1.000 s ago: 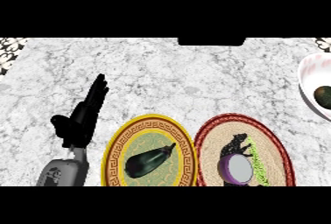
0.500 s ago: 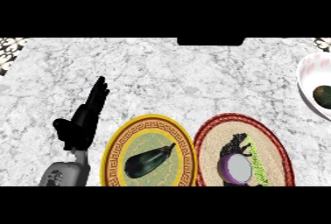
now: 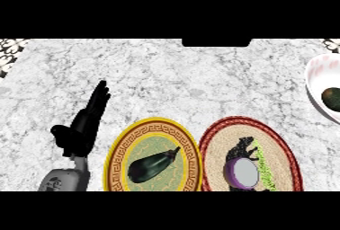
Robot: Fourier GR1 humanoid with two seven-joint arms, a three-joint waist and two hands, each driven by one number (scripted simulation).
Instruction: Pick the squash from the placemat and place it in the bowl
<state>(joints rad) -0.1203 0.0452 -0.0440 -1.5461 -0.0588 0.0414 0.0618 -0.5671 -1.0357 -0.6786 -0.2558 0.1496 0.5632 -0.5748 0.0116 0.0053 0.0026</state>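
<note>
The dark green squash (image 3: 331,98) lies inside the white bowl (image 3: 317,78), which is cut off by the right edge. My right hand (image 3: 242,149) is out of view; a black animal figure is on the red-rimmed woven placemat (image 3: 279,148) at the bottom right. Just below it sits a purple-rimmed pale round shape (image 3: 242,173), with a green strip (image 3: 263,165) beside it. My left hand (image 3: 83,128) rests open at the lower left, fingers straight and pointing up, well away from the bowl.
A yellow-rimmed plate (image 3: 119,155) holding a dark eggplant (image 3: 153,164) sits to the right of my left hand, touching the placemat's left side. Grey marble counter (image 3: 186,85) stretches across the middle and back. A dark patterned patch (image 3: 10,45) marks the far left corner.
My left hand has drifted slightly toward the lower edge. The squash stays in the bowl and nothing else has moved.
</note>
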